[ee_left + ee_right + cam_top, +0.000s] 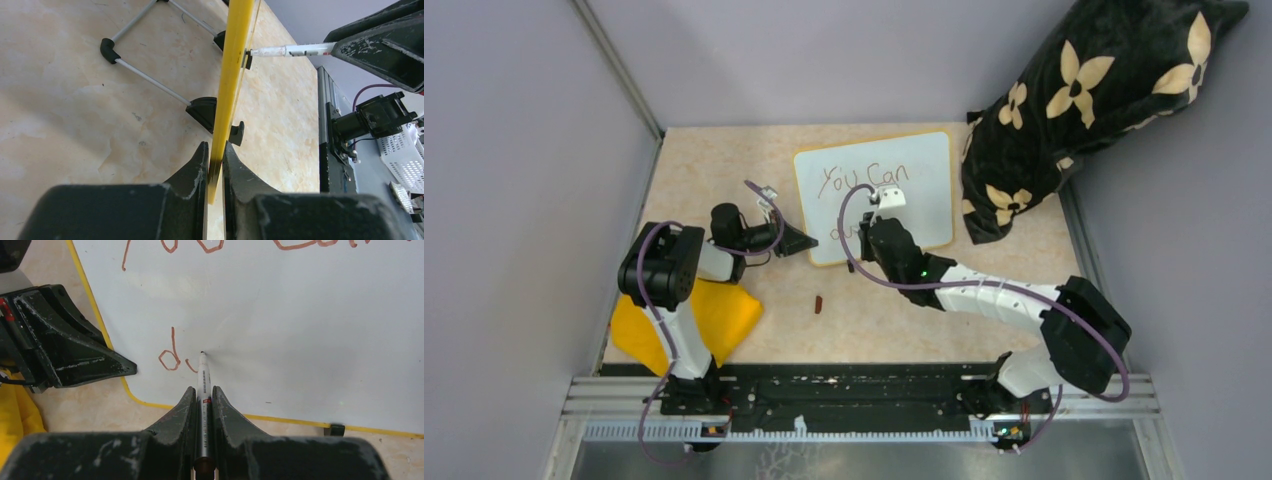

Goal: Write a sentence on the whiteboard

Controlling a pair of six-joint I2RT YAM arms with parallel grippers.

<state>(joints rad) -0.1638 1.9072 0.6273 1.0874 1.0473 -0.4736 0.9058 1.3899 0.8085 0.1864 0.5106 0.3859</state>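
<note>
Writing the sentence (173,342)
Right claw (202,392) is pinching the marker (202,372), left claw (215,147) clamping the whiteboard (300,330) edge; press lightly.

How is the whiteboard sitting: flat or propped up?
Propped up: the whiteboard stands on its wire stand, the left gripper clamping its edge.

Top view: high, looking down on mottled beige counter (714,170). Left wrist: close, edge-on to yellow-framed glossy white whiteboard (232,75). Right wrist: close, facing its front. All share it.
</note>
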